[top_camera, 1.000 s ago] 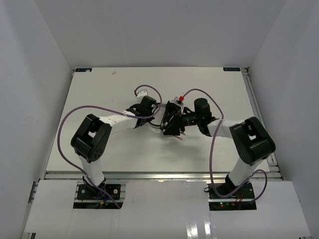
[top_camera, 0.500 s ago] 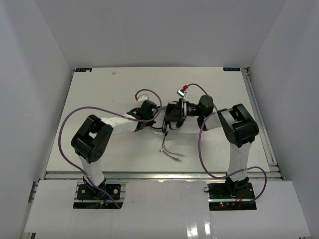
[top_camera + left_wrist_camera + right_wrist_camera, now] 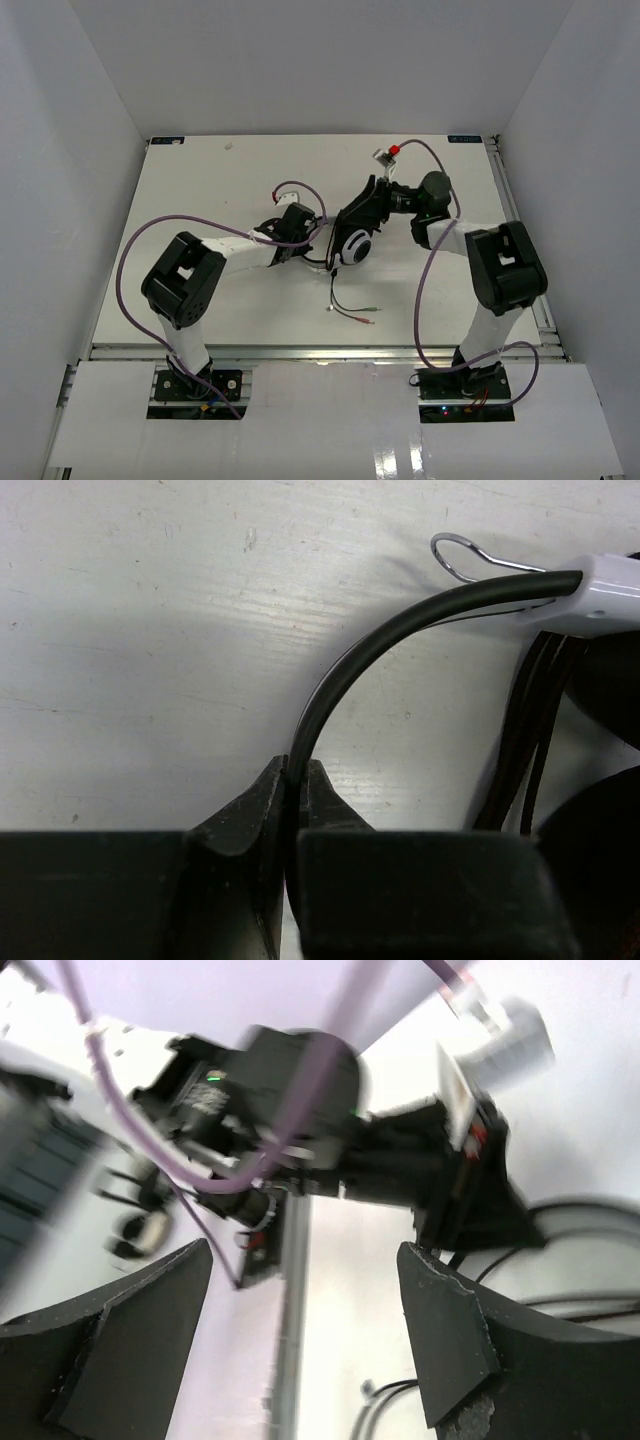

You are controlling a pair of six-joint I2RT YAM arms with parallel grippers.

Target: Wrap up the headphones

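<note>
The left gripper (image 3: 296, 770) is clamped on the headband (image 3: 400, 630) of the headphones (image 3: 352, 248), mid-table (image 3: 200, 200). The right gripper (image 3: 305, 1250) stands apart, empty. The cable (image 3: 333, 292) appears partly wrapped; its plug end trails loose.

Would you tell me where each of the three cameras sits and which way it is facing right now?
Top external: above and behind the bases, looking down on the white table; left arm and right arm show, white over-ear headphones with black pads between them.
Left wrist: low over the table, looking down; the left gripper is shut on the thin black headband.
Right wrist: tilted sideways, blurred; the open right gripper frames what seems the left arm's black wrist.
Shared: top and left wrist views both show the headphones.
</note>
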